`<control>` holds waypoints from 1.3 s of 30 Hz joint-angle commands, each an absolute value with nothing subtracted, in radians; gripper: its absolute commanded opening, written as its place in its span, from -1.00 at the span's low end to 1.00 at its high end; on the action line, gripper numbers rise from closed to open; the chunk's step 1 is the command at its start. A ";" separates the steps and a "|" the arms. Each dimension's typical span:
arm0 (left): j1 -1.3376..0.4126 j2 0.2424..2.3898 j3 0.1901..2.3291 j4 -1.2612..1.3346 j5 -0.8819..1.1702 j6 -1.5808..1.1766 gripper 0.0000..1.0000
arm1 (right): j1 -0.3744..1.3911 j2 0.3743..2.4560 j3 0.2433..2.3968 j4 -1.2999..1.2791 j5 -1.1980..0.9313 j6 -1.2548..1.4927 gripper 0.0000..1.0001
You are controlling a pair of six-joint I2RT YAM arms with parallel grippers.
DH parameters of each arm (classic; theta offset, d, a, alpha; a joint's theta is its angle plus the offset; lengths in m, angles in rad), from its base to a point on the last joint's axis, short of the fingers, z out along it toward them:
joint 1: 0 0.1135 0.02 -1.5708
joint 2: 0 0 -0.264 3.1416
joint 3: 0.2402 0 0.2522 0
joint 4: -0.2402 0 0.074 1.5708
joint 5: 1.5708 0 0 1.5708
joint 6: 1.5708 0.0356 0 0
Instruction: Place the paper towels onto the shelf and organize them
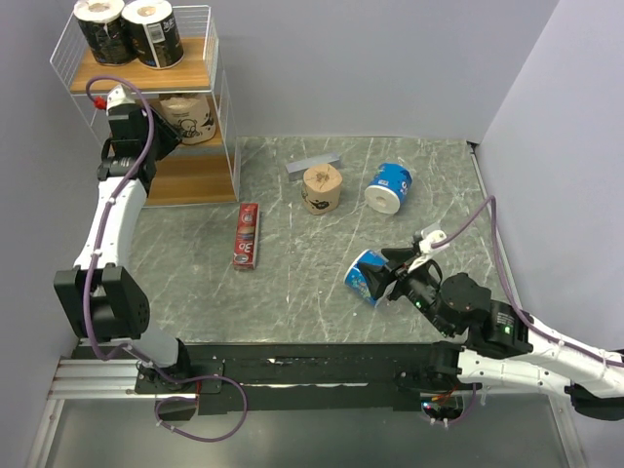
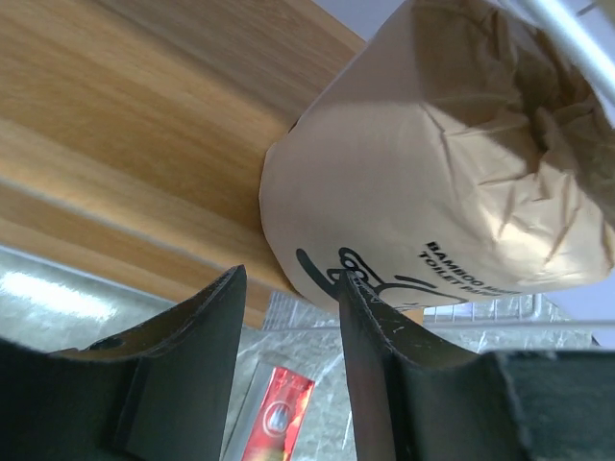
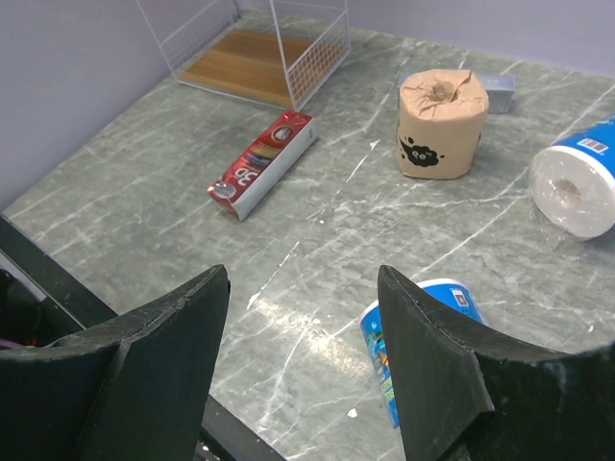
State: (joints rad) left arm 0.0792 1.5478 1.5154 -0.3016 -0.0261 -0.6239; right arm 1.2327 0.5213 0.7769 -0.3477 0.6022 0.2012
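The shelf point(image 1: 195, 177) stands at the back left. Two black rolls point(image 1: 129, 31) stand on its top board. A tan roll point(image 1: 191, 119) lies on the middle board. My left gripper point(image 1: 162, 136) is open and empty right at this roll; in the left wrist view the roll point(image 2: 432, 163) sits above my gripper point(image 2: 288, 298), one fingertip at its lower edge. On the table are a tan roll point(image 1: 321, 188) and a blue-and-white roll point(image 1: 390, 187). My right gripper point(image 1: 388, 277) is open, a second blue-and-white roll point(image 1: 365, 277) lying beside one finger point(image 3: 423, 346).
A flat red box point(image 1: 247, 236) lies in front of the shelf, also in the right wrist view point(image 3: 264, 161). A grey bar point(image 1: 312, 163) lies behind the tan roll on the table. Grey walls close the back and right sides.
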 commanded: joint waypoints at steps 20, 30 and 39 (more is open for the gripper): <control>0.069 1.306 1.356 -0.304 -0.022 -0.663 0.62 | 0.866 0.888 0.954 -0.187 0.325 0.270 0.41; 0.049 1.066 1.022 -0.287 0.182 -0.608 0.93 | 0.488 1.365 1.278 -0.264 0.083 0.222 0.51; 0.008 1.020 0.917 -0.313 0.204 -0.511 0.93 | 0.396 1.820 1.638 -0.360 -0.018 0.242 0.63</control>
State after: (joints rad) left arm 0.0303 1.0618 0.8993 -0.3519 0.1646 -0.5602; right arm 0.4107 1.7088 1.4891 -0.3038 0.0360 0.2420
